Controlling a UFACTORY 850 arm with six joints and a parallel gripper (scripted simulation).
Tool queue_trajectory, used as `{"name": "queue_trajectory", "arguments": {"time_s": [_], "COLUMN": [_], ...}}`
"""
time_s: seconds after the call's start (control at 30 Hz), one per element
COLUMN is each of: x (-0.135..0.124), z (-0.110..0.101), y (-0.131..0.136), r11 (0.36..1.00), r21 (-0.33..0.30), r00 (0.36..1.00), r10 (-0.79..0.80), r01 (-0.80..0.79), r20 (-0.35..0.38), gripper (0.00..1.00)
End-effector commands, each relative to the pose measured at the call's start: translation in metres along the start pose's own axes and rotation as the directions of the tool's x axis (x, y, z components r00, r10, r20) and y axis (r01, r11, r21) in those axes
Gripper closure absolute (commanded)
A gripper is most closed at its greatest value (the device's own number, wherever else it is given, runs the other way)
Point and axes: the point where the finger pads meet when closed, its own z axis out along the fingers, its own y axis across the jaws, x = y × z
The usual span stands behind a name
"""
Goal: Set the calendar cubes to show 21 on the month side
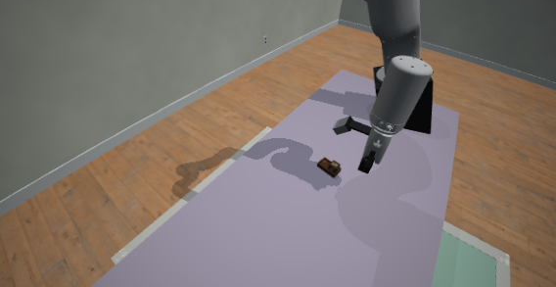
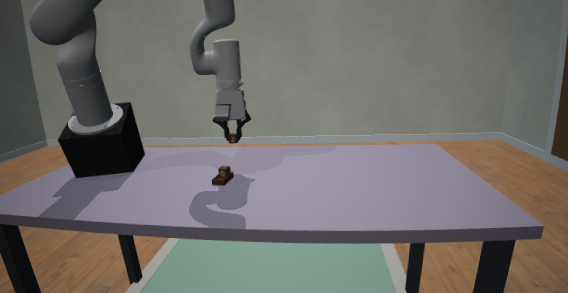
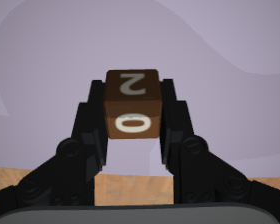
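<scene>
My gripper (image 1: pixel 366 164) (image 2: pixel 233 136) (image 3: pixel 133 97) is shut on a brown cube (image 2: pixel 233 138) (image 3: pixel 133 109), held in the air above the table. In the wrist view its farther face shows a 2 and its nearer face a 0, the 0 lying sideways. In the exterior view a 2 faces the camera. The dark brown tray (image 1: pixel 323 166) (image 2: pixel 217 181) rests on the table, lower than the gripper. The other cube (image 1: pixel 335 165) (image 2: pixel 224 172) stands in it toward one end; its digit and the month's name are too small to read. The held cube is hidden in the top view.
The lilac table (image 1: pixel 245 228) (image 2: pixel 380 193) bears the robot's black base (image 2: pixel 102 148) at one end. The arm's shadow falls over and around the tray. In the top view a grey block on a black bar (image 1: pixel 359 126) shows beside the lower arm.
</scene>
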Motion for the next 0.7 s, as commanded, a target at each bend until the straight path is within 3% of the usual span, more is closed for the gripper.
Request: {"name": "queue_trajectory", "arguments": {"time_s": [0.0, 0.37, 0.47, 0.53, 0.67], "x": [-0.0001, -0.0001, -0.0001, -0.0001, -0.0001], "z": [-0.0005, -0.0005, -0.0005, -0.0005, -0.0005], "y": [-0.0007, -0.0003, -0.0003, -0.0002, -0.0001], "r11": [0.998, 0.914, 0.906, 0.852, 0.809], "r21": [0.001, 0.001, 0.001, 0.001, 0.001], "r00": [0.998, 0.914, 0.906, 0.852, 0.809], "r10": [-0.062, -0.405, -0.422, -0.524, -0.588], "r01": [0.062, 0.405, 0.422, 0.524, 0.588], "r20": [0.000, 0.000, 0.000, 0.000, 0.000], "gripper": [0.73, 0.73, 0.73, 0.73, 0.73]}}
